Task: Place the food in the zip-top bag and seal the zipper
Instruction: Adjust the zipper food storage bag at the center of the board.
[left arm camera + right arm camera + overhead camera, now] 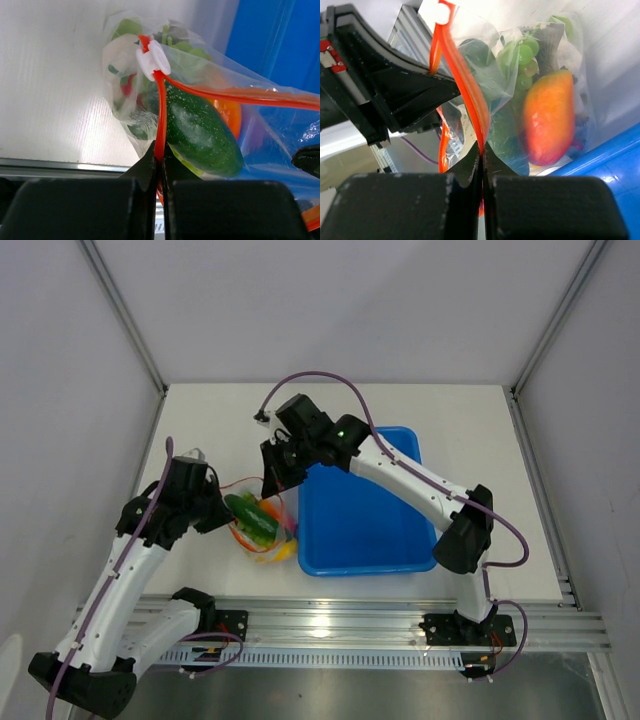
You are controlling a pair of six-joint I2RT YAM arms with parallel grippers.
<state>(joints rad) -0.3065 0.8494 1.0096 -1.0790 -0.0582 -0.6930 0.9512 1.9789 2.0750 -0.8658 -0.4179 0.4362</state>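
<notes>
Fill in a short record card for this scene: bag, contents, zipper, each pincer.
Bag: zip-top bag, clear, beside the left wall of the blue tub
Contents seen: green vegetable, orange fruit, green grapes
Zipper: zipper, red-orange, carries a white slider; its two strips part beyond the slider, so not fully sealed
Left pincer: shut on the zipper
Right pincer: shut on the zipper

Both arms wear white link shells with black joint housings. A purple cable (310, 378) loops along the right arm (410, 478), and another follows the left arm (115, 585). A small green light (340, 433) glows near the right wrist. The left tool (159, 162) and right tool (481, 159) have matte black, wedge-shaped fingers on blocky bodies.
</notes>
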